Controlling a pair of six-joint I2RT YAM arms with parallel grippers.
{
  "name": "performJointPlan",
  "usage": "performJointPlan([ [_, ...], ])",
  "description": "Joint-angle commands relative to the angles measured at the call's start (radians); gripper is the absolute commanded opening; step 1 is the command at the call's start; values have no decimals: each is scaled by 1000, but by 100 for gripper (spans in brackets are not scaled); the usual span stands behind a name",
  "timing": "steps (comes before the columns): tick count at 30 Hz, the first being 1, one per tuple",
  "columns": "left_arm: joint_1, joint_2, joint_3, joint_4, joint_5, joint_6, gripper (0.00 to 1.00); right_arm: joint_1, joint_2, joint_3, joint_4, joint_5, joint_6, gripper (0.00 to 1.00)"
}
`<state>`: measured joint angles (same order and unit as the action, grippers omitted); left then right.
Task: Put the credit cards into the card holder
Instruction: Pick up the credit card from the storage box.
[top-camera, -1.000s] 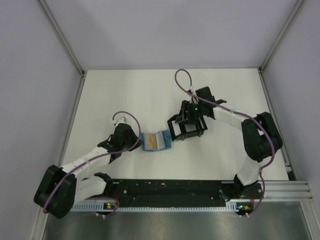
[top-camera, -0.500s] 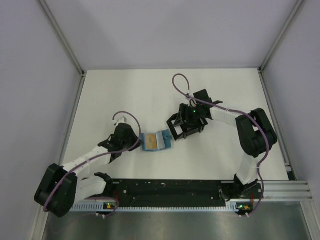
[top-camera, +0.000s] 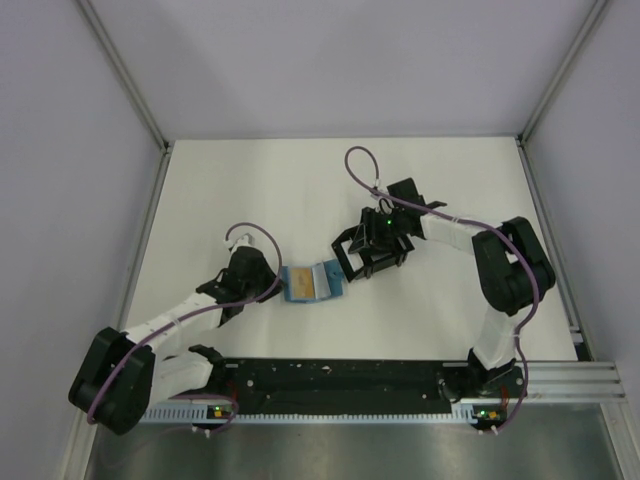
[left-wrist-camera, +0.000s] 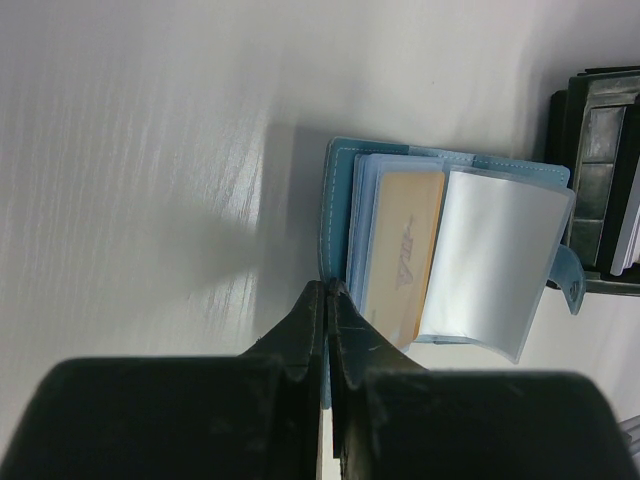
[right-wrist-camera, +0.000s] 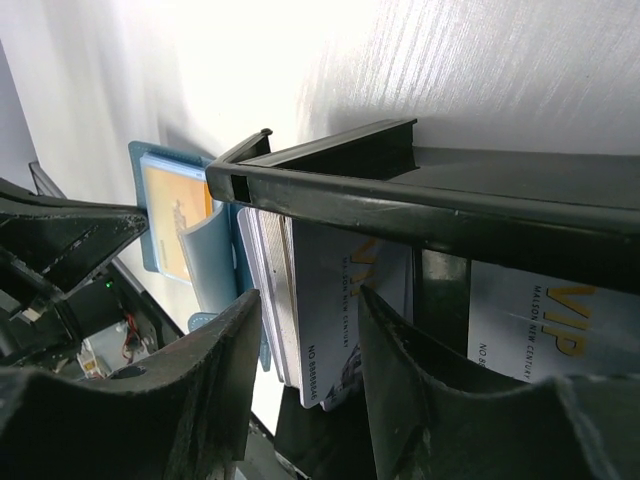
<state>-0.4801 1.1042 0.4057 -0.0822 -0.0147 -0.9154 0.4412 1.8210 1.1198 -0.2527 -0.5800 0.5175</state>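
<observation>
Table (top-camera: 250, 190) | left claw (left-wrist-camera: 328, 292) pressed together at card holder (left-wrist-camera: 338, 200) edge | right claw (right-wrist-camera: 305, 300) spread

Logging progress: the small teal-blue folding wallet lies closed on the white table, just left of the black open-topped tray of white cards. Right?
Not closed: the teal-blue folding wallet lies open, as the left wrist view shows, with an orange-yellow plastic card in its clear sleeves. The rest stands: it is on the white table, just left of the black open-topped tray of white cards.
</observation>
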Motion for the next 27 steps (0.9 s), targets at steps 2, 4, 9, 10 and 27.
performJointPlan([
  [2, 3, 5, 30, 39, 10, 6, 0, 4, -60, -2, 38, -31, -1, 41],
  [4, 5, 5, 28, 41, 10, 6, 0, 2, -61, 0, 38, -35, 3, 40],
  [9, 5, 6, 28, 42, 10, 6, 0, 2, -68, -3, 38, -35, 3, 35],
  [10, 5, 8, 28, 42, 10, 6, 0, 2, -69, -3, 38, -34, 4, 35],
  [27, 5, 22, 35, 50, 45, 9, 0, 1, -62, 0, 33, -43, -2, 12],
])
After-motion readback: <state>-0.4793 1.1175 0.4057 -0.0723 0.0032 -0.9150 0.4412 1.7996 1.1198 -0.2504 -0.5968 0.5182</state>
